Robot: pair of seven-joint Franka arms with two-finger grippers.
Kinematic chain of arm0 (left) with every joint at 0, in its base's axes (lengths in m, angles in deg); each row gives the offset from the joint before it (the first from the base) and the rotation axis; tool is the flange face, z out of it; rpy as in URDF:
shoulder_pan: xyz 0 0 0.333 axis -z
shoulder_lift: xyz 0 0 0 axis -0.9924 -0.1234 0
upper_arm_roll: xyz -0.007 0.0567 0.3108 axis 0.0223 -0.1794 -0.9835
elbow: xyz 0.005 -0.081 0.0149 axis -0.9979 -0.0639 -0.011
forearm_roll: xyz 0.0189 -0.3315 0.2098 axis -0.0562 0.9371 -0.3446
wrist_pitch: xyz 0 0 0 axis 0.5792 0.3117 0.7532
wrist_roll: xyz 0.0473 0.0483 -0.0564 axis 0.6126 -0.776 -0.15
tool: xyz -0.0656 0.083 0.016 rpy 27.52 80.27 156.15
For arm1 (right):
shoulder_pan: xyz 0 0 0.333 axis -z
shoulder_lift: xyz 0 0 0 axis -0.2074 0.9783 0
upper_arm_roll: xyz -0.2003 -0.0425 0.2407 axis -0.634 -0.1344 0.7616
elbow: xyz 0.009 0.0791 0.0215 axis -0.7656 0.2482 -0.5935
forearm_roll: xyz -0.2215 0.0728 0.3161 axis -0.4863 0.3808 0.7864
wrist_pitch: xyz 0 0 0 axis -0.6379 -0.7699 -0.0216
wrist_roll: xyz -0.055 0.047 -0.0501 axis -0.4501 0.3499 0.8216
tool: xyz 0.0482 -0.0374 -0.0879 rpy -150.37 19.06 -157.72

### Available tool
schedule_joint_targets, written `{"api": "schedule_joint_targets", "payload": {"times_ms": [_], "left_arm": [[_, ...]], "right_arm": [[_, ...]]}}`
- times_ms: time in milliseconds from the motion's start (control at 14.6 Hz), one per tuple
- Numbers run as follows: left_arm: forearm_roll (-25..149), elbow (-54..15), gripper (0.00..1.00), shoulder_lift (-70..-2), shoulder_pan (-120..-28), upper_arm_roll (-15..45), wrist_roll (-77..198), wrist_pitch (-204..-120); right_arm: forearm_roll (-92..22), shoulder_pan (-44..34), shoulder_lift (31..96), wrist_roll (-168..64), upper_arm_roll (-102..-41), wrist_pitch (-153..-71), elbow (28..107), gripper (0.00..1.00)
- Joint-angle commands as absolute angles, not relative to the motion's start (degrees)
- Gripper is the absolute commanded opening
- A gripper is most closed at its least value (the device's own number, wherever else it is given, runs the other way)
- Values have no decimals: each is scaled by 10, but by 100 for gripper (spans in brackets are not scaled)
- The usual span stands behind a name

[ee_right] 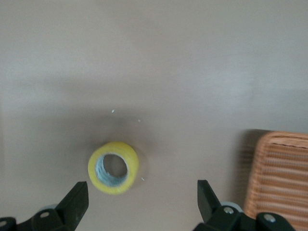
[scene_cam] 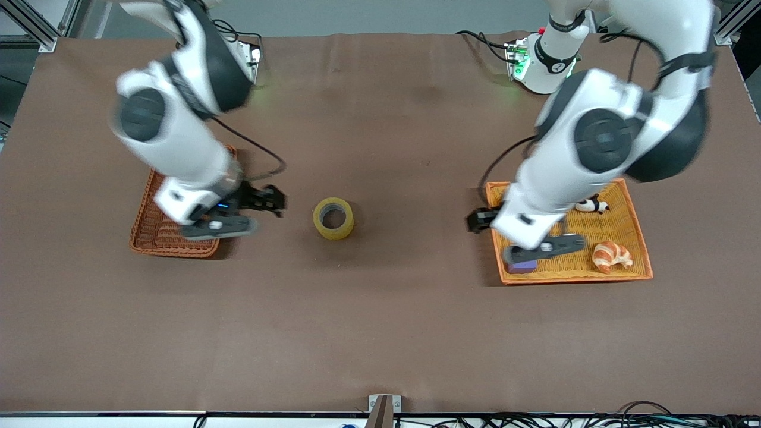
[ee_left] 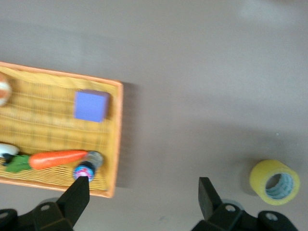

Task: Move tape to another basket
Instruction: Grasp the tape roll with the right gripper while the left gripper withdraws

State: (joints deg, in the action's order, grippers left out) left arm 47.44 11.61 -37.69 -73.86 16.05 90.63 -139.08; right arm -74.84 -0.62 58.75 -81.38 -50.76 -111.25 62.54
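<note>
Yellowish tape [scene_cam: 333, 218] ring, flat on table

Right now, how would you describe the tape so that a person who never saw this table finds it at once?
Start from the brown table and its two woven baskets, the reddish-brown basket at the right arm's end and the orange tray at the left arm's end. The tape lies between them on bare cloth. It is the only yellowish ring, in no basket.
</note>
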Motion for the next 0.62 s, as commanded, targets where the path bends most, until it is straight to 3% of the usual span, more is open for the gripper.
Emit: {"api": "schedule_joint_targets", "payload": {"times_ms": [0,137,549], "left_arm": [[485,38,100,-290,-793,164,827,-1391],[486,-19,100,-231,-814,158,788,-1402],[555,-94,100,-131,-803,59,676,-1407]], "right_arm": [[-799,-23,631,-874,-480,-1193,683,100],[-818,-33,657,-875,-477,-1233,716,100],[-866,-50,729,-877,-477,-1277,728,100]]}}
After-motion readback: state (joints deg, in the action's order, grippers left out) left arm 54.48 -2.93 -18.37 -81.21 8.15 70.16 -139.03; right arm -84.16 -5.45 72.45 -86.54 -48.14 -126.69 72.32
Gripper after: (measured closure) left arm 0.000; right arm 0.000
